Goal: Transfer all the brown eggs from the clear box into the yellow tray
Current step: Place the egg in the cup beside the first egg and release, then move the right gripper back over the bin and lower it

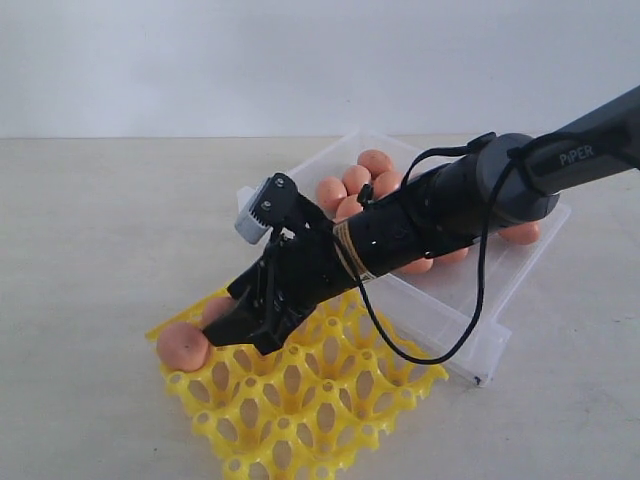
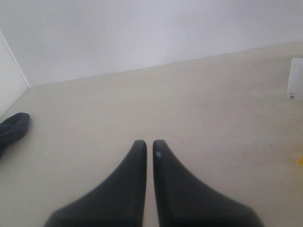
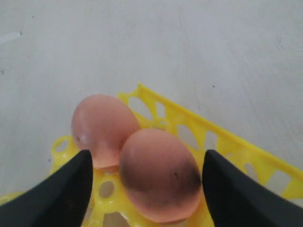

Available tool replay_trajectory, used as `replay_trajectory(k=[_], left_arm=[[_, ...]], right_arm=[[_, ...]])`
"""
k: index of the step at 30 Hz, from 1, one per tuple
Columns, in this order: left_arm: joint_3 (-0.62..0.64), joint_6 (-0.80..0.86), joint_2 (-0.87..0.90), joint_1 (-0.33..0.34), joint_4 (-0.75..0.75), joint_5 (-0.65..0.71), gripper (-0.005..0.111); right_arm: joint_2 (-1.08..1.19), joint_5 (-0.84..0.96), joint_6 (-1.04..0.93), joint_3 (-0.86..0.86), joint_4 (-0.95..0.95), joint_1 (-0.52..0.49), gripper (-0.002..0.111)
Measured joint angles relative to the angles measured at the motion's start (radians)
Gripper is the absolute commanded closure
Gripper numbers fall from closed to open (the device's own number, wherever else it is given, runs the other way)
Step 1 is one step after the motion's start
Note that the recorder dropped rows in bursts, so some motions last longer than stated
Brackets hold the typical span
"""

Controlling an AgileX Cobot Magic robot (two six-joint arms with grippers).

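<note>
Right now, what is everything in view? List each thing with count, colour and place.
yellow tray: one, yellow, in front of the box
clear box: one, transparent, behind the tray
brown eggs in tray: two, orange-brown, adjacent corner cups
brown eggs in box: several, orange-brown, arm hides some
table: one, beige
right gripper: black, open, straddling one tray egg
left gripper: black, shut, above the table
</note>
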Motion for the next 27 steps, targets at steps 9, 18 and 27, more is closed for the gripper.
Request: replay_trajectory(k=[9,18,27], left_arm=[[0.0,0.0,0.0,0.0,0.0,0.0,0.103],[0.0,0.0,0.0,0.0,0.0,0.0,0.103],[0.0,0.0,0.0,0.0,0.0,0.0,0.103]], right_arm=[[-0.04,0.011,-0.026,0.0,0.28,0.0,0.048],[-0.258,0.36,0.014,-0.002,0.311,0.0,0.107],[-0.419,1.139,-0.082,-0.002,0.249,0.0,0.107]])
